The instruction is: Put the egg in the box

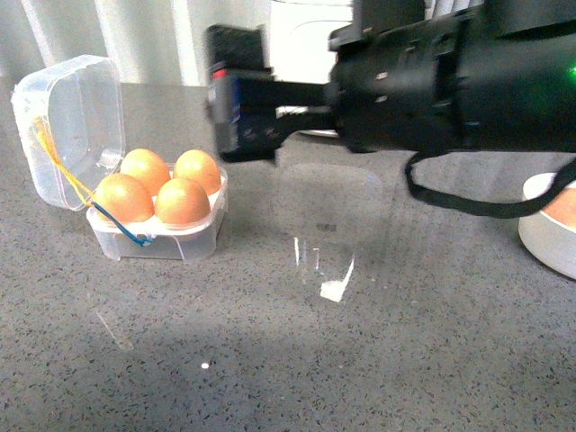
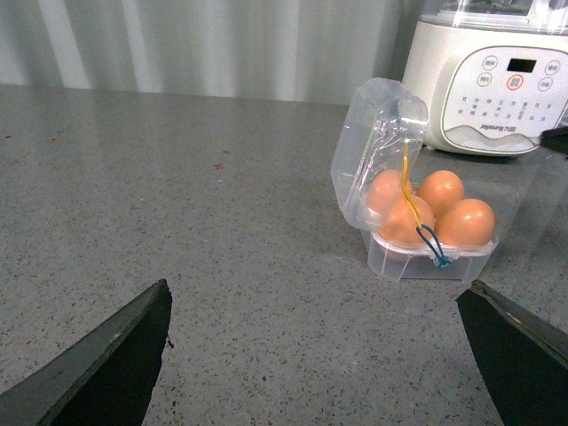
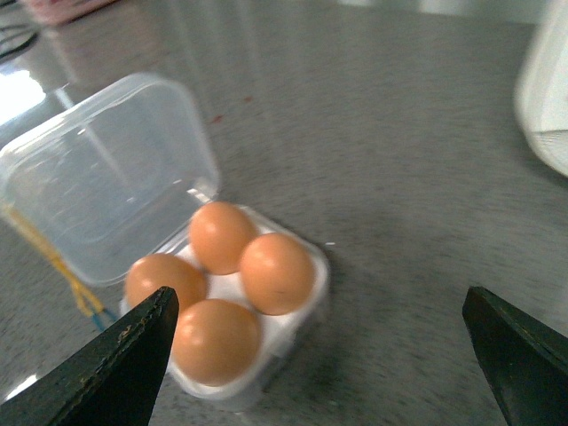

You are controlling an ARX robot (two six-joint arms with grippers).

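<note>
Eggs (image 3: 277, 273): four, all seated in the box.
Box (image 3: 106, 177): one, lid open, ahead of the right fingertips, nearer one finger.
Bowl (image 1: 540, 241): one, white.
Right gripper (image 3: 319, 297): fingers spread wide, holding nothing.
Left gripper (image 2: 317, 286): fingers spread wide, empty; box well beyond them.

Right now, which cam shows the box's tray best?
Right wrist view: it looks down into the open box, all four eggs distinct. Front view shows it lower, front eggs overlapping rear ones. Left wrist view has the lid partly covering one egg.
</note>
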